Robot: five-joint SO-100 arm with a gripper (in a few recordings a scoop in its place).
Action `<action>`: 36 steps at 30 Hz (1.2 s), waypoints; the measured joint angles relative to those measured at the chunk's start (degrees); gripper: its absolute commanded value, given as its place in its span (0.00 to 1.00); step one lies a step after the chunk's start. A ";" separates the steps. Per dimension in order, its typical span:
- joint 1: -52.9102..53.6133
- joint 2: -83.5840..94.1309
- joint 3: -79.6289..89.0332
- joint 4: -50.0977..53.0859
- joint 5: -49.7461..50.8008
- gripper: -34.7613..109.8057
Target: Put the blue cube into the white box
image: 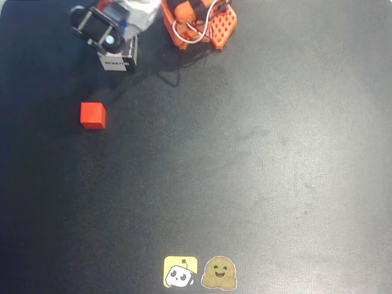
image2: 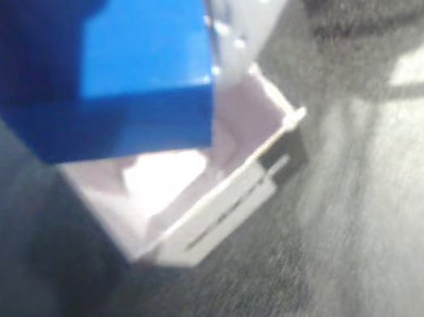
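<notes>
In the wrist view the fingers [image2: 99, 30] grip the blue cube [image2: 110, 70], held just above the open top of the white box [image2: 203, 201]. Overhead, the box [image: 119, 61] sits on the dark surface [image: 245, 171] beneath the arm, with a red cube [image: 93, 116] near it and 2 stickers [image: 199, 272] side by side.

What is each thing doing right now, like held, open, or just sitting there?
blue cube: held up in the gripper, right above the box's opening, not yet inside.
white box: open-topped, nothing visible inside, standing on the mat.
gripper: shut on the blue cube, over the box.
red cube: sitting alone on the mat, apart from the box.
two stickers: lying flat at the mat's near edge.
</notes>
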 measured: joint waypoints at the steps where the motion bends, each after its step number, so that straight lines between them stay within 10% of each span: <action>1: 0.00 0.26 0.09 0.00 0.00 0.26; 21: 0.00 3.25 2.46 -1.05 -0.26 0.40; 36: -3.43 6.86 4.39 -3.69 -0.35 0.24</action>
